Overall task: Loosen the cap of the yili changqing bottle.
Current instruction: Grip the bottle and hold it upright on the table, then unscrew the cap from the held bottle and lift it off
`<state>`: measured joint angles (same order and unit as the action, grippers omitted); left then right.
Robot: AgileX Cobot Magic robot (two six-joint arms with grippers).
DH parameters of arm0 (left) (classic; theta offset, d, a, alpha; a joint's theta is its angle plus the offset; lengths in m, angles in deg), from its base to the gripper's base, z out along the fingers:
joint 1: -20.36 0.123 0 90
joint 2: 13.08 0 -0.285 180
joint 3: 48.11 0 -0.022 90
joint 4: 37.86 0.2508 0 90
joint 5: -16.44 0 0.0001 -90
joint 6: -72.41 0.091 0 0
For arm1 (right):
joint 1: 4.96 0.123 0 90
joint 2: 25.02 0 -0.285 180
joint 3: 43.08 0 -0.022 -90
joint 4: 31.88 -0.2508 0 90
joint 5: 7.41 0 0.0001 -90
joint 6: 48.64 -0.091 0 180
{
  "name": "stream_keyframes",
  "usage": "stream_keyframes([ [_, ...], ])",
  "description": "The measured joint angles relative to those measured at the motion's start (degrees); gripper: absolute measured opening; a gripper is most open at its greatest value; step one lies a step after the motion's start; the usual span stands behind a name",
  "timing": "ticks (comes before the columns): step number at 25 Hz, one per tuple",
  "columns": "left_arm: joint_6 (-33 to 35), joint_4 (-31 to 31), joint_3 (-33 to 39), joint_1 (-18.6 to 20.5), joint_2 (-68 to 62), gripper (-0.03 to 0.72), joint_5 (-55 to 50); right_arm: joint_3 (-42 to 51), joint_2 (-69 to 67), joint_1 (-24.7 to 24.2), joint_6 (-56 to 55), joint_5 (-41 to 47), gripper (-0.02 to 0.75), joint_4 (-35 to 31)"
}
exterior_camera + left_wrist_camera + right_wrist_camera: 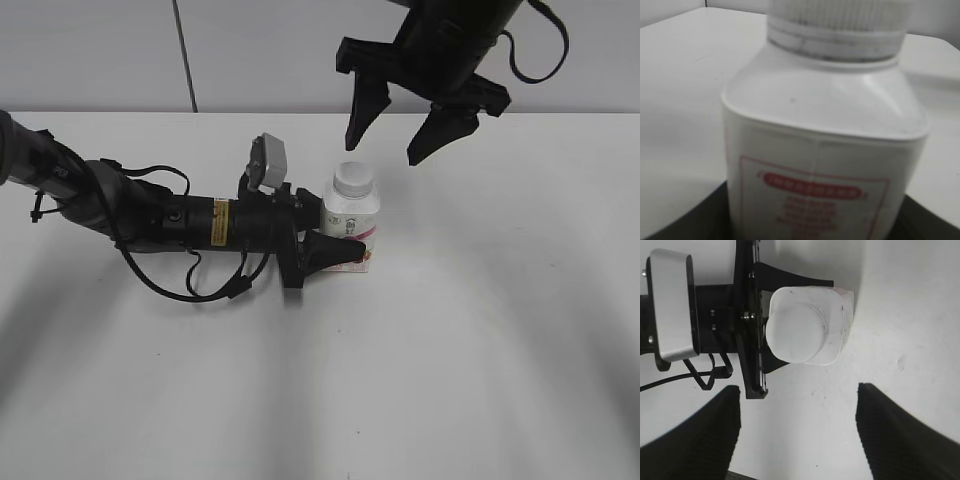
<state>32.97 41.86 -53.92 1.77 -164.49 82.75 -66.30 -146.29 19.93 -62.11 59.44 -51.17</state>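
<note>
The white table point(480, 350) carries everything, and the work sits a little back of its middle, nearer the far edge than the near one, with bare surface all round.

The left arm point(150, 215) lies low along the table from the left edge, nearly flat, so that its gripper point(335, 235) meets the bottle side-on at the lower body. One finger point(335, 252) shows in front of the label; the other is hidden behind the bottle. The jaws stand part way closed with the bottle between them, which reads as a steadying clamp: holding the body low should keep it from spinning when the top is turned, and it leaves the neck free.

The right gripper point(410, 125) hangs above and slightly to the right of the bottle, fingers pointing down and spread wide, empty. In its wrist view the two dark fingers point(900, 435) sit clear of the cap, so it is not yet centred; it will likely need to shift over the cap before coming down.

The bottle point(351, 222) stands upright on the table, its pink-red label point(812, 200) facing the left wrist camera.

The cap point(353, 178) is on, seated square on the neck, untouched by either gripper. Loosening has, by my reading, not begun.
</note>
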Motion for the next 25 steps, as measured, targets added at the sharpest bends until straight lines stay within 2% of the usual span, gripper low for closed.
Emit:
stream_keyframes([
  [10,0.2,-3.5,0.0,0.0,-1.9,0.416,2.4,-4.2,-4.6,0.9,-0.7,0.3,0.565,0.7],
  [25,0.3,-2.0,0.0,0.1,-1.5,0.414,2.0,-6.2,-7.7,2.3,-1.1,-0.4,0.565,3.6],
])
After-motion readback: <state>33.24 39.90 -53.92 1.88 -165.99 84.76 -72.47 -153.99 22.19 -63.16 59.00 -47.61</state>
